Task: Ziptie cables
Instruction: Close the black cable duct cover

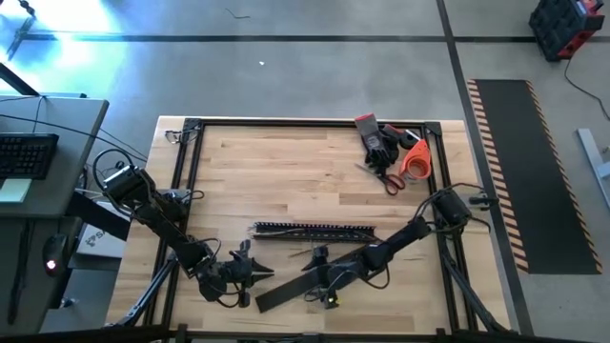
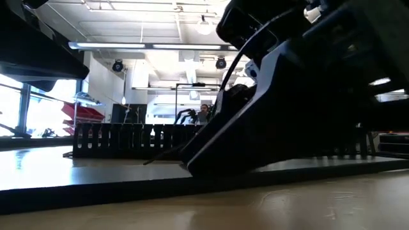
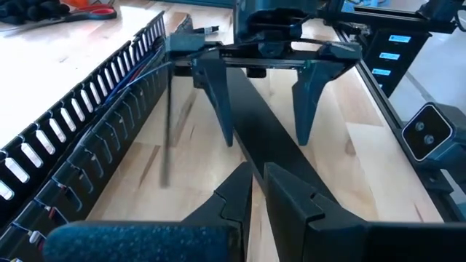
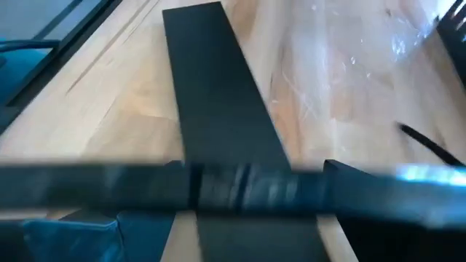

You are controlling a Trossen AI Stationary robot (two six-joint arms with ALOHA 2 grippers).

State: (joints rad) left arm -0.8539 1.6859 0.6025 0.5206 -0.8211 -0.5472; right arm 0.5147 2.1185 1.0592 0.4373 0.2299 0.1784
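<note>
Near the table's point(image 1: 286, 162) front edge, right hand point(image 3: 264, 138) spread; left hand point(image 3: 256, 193) pressed together.

My body: two dark, jointed arms with thick black cords looped along the links. My right gripper point(image 3: 266, 124): matte black, two long tapered fingers point(image 3: 216, 98) on a crossbar. My left gripper point(image 3: 253, 191): black angular fingers.
</note>
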